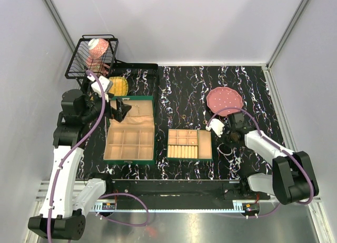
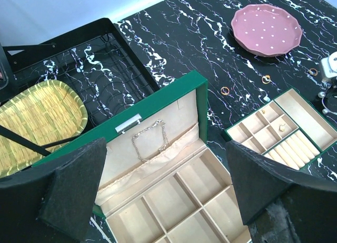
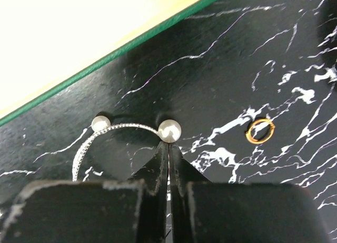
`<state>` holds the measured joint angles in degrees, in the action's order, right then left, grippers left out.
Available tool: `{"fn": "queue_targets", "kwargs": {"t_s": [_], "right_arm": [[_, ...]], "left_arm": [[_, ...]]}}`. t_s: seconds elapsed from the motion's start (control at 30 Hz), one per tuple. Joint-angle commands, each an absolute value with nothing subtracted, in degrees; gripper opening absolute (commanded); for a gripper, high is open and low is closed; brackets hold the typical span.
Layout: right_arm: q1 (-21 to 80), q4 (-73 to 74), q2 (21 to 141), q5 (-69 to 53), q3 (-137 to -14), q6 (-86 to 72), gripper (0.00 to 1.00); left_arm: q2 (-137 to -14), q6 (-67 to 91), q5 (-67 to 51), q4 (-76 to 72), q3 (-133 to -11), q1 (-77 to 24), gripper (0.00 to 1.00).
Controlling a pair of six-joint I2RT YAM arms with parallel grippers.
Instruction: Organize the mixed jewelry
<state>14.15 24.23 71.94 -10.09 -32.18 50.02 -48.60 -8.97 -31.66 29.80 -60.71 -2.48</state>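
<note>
My right gripper (image 3: 168,144) is low over the black marbled table, right of the small green tray (image 1: 210,145). It is shut, its tips pinching a silver bangle (image 3: 126,127) right under one of its pearl ends (image 3: 169,130). A gold ring (image 3: 261,130) lies to its right. More gold rings (image 2: 225,90) (image 2: 266,79) lie loose between the boxes and the plate. Small pieces sit in tray compartments. My left gripper (image 2: 166,148) is open and empty above the big green box (image 1: 152,140). A silver chain (image 2: 150,138) hangs in its lid.
A pink white-dotted plate (image 1: 224,99) sits at the back right. A black wire basket (image 1: 79,64) holding a pink cup (image 1: 97,49) stands at the back left. Next to it a woven yellow tray (image 2: 37,117) lies on a black rack (image 2: 100,53).
</note>
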Motion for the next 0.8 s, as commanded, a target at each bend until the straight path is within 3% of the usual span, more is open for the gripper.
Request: {"fn": "queue_targets", "kwargs": {"t_s": [0.0,0.43,0.77], "right_arm": [[14.5,31.99,70.58,-9.58,-35.24,48.52,0.01],[14.41,39.1,66.27,-13.0,-42.97,44.66,0.0],[14.59,41.84,68.81,-17.4,-62.64,32.7,0.0]], "left_arm": [[-48.87,-8.7,-33.22,26.02,-60.29,-2.64,0.99],[-50.01,-4.58,-39.45,21.45,-58.28,-2.9,0.99],[-53.43,4.13,-43.78,15.73,-59.5,-8.52,0.99]]}}
